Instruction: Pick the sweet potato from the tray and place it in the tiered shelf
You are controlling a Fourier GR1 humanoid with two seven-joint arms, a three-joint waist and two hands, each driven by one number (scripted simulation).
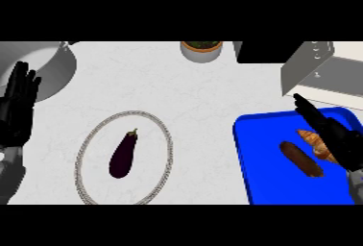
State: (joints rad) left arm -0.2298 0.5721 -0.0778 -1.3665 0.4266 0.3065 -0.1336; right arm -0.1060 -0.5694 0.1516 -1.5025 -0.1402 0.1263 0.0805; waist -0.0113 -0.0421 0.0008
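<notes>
Head view: sweet potato [300, 158] lies on blue tray [262, 168], near right, just left of right hand [332, 134]; that hand's fingers straight, together, over croissant [309, 137], holding nothing; left hand [17, 108] rests at left edge, fingers straight, slightly spread; eggplant [123, 154] on plate [83, 149], centre-left.

We can read no text, label, brand, number or sign here; the blue tray [259, 166], the plate [81, 158] and the white counter [199, 96] show us only plain surfaces with no legible marks.
</notes>
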